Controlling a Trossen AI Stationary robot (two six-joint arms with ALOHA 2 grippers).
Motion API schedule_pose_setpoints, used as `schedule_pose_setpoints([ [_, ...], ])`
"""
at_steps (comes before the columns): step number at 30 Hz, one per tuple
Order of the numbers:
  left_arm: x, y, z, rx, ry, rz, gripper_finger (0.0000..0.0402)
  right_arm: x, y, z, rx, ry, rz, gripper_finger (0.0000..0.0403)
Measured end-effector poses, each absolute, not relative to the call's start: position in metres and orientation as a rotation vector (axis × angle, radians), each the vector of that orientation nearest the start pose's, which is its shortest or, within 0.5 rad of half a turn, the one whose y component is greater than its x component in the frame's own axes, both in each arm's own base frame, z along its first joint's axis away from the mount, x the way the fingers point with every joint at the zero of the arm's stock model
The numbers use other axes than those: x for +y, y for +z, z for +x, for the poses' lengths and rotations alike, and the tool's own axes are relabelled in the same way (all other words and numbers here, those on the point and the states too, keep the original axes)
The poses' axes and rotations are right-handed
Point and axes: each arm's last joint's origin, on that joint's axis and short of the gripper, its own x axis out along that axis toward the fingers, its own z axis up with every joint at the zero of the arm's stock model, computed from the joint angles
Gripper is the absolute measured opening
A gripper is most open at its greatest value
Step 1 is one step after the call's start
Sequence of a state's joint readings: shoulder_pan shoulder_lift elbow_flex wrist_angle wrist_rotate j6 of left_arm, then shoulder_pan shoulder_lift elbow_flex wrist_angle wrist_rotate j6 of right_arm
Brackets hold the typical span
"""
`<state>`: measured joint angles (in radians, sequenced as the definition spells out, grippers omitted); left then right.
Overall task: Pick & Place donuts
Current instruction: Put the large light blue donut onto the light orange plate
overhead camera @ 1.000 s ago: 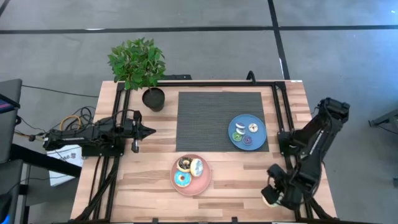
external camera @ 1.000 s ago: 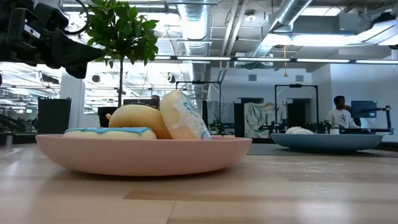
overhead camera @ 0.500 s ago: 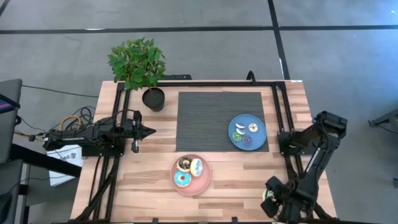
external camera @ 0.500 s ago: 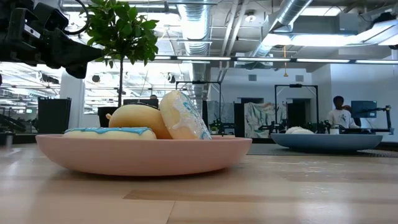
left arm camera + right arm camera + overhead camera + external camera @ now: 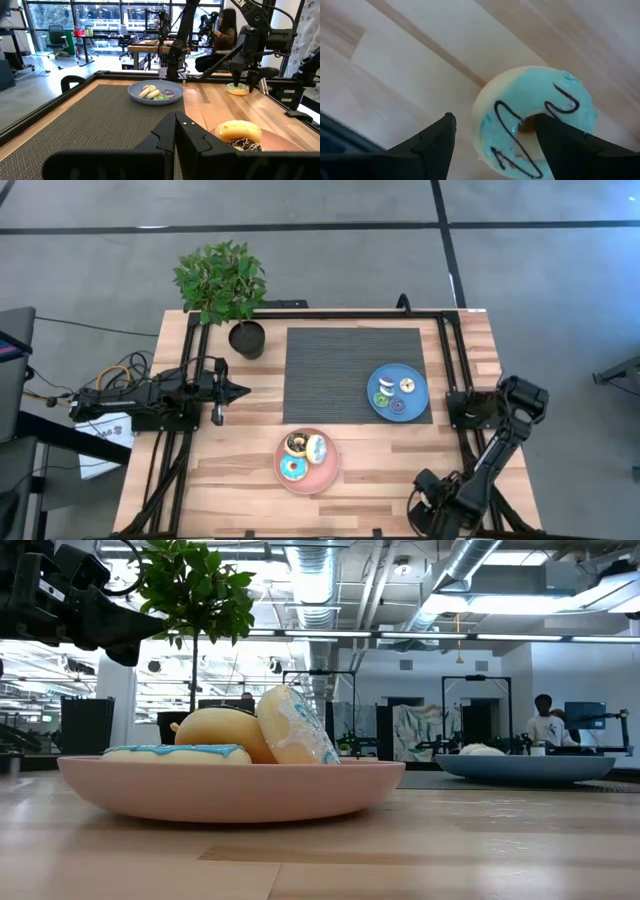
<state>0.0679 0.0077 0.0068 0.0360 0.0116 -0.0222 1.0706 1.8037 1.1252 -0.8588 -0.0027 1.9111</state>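
Note:
A mint-frosted donut (image 5: 535, 125) with dark squiggles lies flat on the wood near the table's near right corner; it also shows in the left wrist view (image 5: 237, 89). My right gripper (image 5: 495, 118) is open above it, pointing down, one finger over the hole and one outside the rim; it shows in the high view (image 5: 430, 505). A pink plate (image 5: 330, 475) holds a blue donut (image 5: 293, 469), a dark brown donut (image 5: 297, 444) and a white donut (image 5: 316, 448). My left gripper (image 5: 243, 391) waits shut at the table's left. My right gripper's fingers (image 5: 555, 135) stand over the mint donut's hole and beside its rim (image 5: 477, 112), coming from above. I cannot tell whether they touch it. The donut lies flat on the table.
A round blue plate (image 5: 420, 406) with several tiny donuts sits on the dark mat (image 5: 330, 370). A potted plant (image 5: 225, 285) stands at the far left. A black frame rail (image 5: 455, 370) runs along the table's edges. A person (image 5: 545, 720) shows in the room beyond.
My right gripper has gone toward the table's near edge and a little to the left, its arm folding lower over the near right corner. The donuts and plates have stayed where they were.

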Motion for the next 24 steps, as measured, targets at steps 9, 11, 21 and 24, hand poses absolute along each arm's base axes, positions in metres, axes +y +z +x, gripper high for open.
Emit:
schedule_pose_setpoints([
  [9, 0.006, 0.169, 0.097, -0.036, 0.056, -0.021, 0.0000, 0.278, 0.142, 0.151, 1.498, -0.654, 0.648, 0.0253],
  [11, 0.006, 0.169, 0.097, -0.036, 0.056, -0.021, 0.0000, 0.279, 0.139, 0.151, 1.500, -0.651, 0.648, 0.0239],
  [21, 0.006, 0.169, 0.098, -0.036, 0.056, -0.021, 0.0000, 0.281, 0.139, 0.152, 1.488, -0.639, 0.663, 0.0114],
  [24, 0.006, 0.169, 0.098, -0.036, 0.056, -0.021, 0.0000, 0.282, 0.139, 0.155, 1.457, -0.609, 0.661, 0.0082],
])
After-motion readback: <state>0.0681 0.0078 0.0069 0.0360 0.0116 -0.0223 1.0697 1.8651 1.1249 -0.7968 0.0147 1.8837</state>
